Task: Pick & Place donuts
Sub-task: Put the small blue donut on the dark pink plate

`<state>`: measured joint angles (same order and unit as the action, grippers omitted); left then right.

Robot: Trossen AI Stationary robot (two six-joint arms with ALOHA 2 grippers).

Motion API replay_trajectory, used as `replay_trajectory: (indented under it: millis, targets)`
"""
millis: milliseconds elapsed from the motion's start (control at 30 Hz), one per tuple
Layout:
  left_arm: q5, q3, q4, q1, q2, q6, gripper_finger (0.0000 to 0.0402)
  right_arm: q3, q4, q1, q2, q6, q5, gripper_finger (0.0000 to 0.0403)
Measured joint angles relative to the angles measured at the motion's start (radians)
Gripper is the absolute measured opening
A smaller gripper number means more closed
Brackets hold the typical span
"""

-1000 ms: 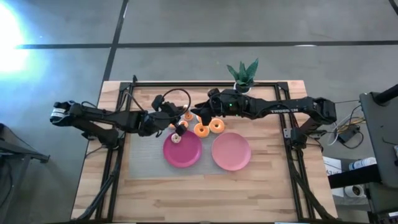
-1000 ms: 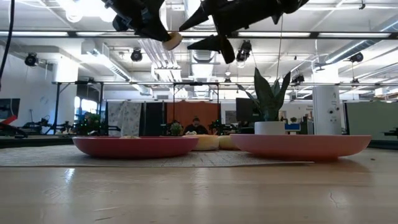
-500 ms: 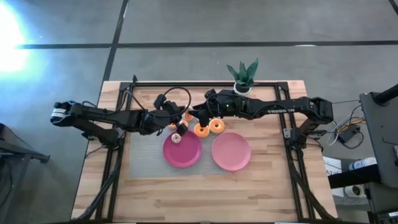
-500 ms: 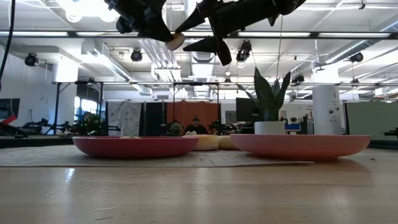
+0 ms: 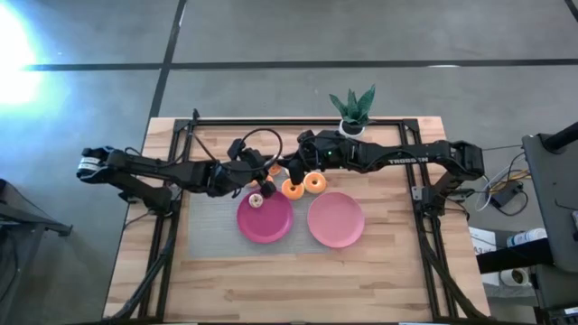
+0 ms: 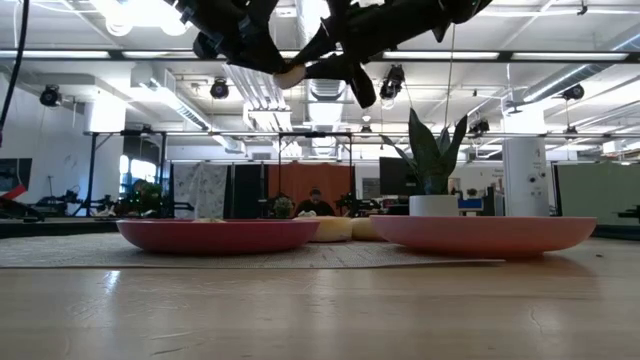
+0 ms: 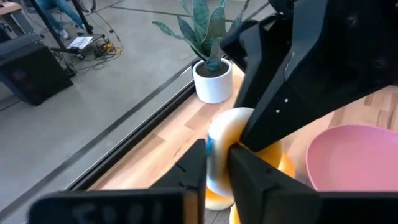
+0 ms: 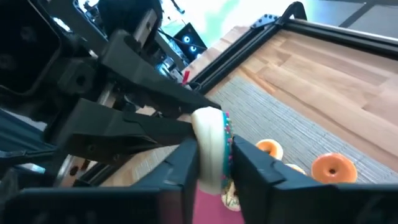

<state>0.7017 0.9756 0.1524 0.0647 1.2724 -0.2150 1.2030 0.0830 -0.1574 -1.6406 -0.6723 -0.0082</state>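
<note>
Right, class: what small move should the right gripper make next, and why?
Probably close its jaws on the whitish donut: the right gripper straddles it in mid-air with jaws open, while the left gripper clamps it, which looks like a handover.

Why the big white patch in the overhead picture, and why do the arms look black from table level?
High view: the white patch is light glaring off the floor beside the table. Low view: the arms hang before bright ceiling lamps, so they show as silhouettes. Right wrist view: brightness washes out the room behind the donut.
</note>
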Motion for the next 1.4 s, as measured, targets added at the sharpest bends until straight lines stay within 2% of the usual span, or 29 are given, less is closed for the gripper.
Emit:
replay_trajectory:
  millis: [133, 233, 433, 533, 667, 867, 1033, 1167, 1233, 1367, 1400]
  targets:
    - [0.007, 0.005, 0.003, 0.000, -0.007, -0.001, 0.0086, 0.000, -0.005, 0.000, 0.001, 0.000, 0.000, 0.0018]
    - [0.007, 0.005, 0.032, 0.000, -0.014, -0.022, 0.0107, -0.001, -0.008, 0.000, 0.001, 0.009, 0.010, 0.0015]
    - [-0.004, 0.005, 0.234, 0.001, -0.056, -0.130, 0.0119, -0.002, -0.008, 0.000, 0.002, 0.064, 0.038, 0.0014]
    - [-0.004, 0.003, 0.335, 0.002, -0.107, -0.206, 0.0120, 0.000, -0.030, 0.004, 0.002, 0.160, 0.037, 0.0013]
    - [-0.009, 0.003, 0.419, 0.006, -0.214, -0.305, 0.0120, 0.013, -0.175, 0.046, -0.005, 0.341, 0.038, 0.0013]
    - [-0.023, 0.002, 0.466, 0.011, -0.350, -0.394, 0.0120, 0.044, -0.271, 0.110, -0.090, 0.508, 0.064, 0.0013]
    - [-0.040, 0.001, 0.481, 0.011, -0.389, -0.421, 0.0120, 0.118, -0.310, 0.142, -0.211, 0.595, 0.069, 0.0013]
    - [-0.058, 0.000, 0.517, 0.011, -0.403, -0.427, 0.0120, 0.219, -0.361, 0.184, -0.321, 0.739, 0.074, 0.0013]
    - [-0.064, 0.000, 0.548, 0.011, -0.407, -0.430, 0.0120, 0.277, -0.378, 0.209, -0.378, 0.817, 0.140, 0.0013]
    - [-0.066, 0.000, 0.572, 0.013, -0.411, -0.434, 0.0120, 0.364, -0.417, 0.241, -0.471, 0.922, 0.437, 0.0013]
    - [-0.065, 0.000, 0.574, 0.016, -0.411, -0.436, 0.0120, 0.380, -0.427, 0.242, -0.488, 0.930, 0.473, 0.0013]
